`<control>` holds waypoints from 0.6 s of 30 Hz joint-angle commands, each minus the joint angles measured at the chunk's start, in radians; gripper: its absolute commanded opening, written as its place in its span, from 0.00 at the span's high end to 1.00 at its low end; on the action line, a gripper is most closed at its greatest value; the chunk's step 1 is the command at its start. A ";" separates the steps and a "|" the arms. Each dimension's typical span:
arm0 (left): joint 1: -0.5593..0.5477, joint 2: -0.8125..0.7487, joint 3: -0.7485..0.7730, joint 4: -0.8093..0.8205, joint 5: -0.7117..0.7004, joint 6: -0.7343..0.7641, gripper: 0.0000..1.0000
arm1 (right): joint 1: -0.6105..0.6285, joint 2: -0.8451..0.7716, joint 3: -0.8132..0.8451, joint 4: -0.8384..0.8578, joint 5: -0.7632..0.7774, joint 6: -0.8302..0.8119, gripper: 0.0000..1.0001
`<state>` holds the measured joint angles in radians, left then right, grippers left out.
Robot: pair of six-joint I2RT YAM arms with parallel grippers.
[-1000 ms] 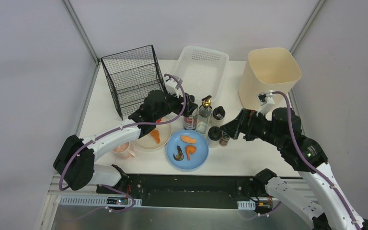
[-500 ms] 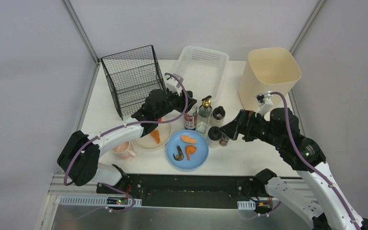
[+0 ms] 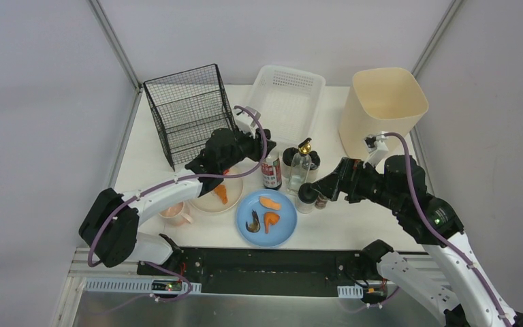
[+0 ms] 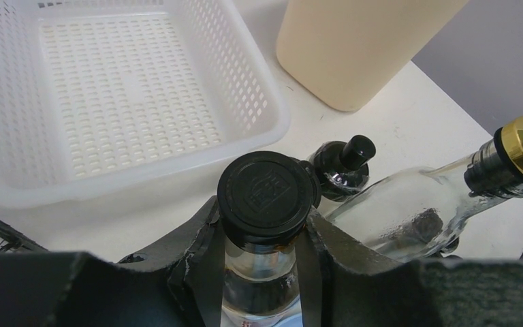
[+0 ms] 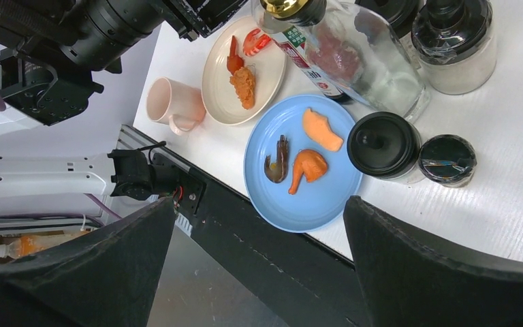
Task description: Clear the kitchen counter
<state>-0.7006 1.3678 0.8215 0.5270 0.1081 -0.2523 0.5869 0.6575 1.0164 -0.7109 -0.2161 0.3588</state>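
While left gripper (image 4: pixel 262 262) clamps bottle (image 4: pixel 267 197), blue plate (image 5: pixel 299 204) holds shrimp (image 5: pixel 277 160), maybe salmon (image 5: pixel 322 129).

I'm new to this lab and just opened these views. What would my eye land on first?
The left gripper clamped on a black-capped bottle on the kitchen counter, near the white basket. Beside it is a gold-topped clear bottle, and nearer the arms sits a blue plate of orange food, with the open right gripper to its right.
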 commanded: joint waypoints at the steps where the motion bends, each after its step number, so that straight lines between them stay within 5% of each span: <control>1: -0.005 -0.065 0.044 0.008 -0.048 0.073 1.00 | 0.004 -0.010 -0.002 0.018 -0.017 0.013 0.01; 18: -0.003 -0.111 0.402 -0.281 -0.181 0.213 1.00 | 0.003 0.001 -0.023 0.050 -0.023 0.009 0.01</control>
<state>-0.7006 1.3396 1.0443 0.2127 -0.0284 -0.0784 0.5869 0.6537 1.0050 -0.7048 -0.2184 0.3656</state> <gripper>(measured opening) 0.357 0.990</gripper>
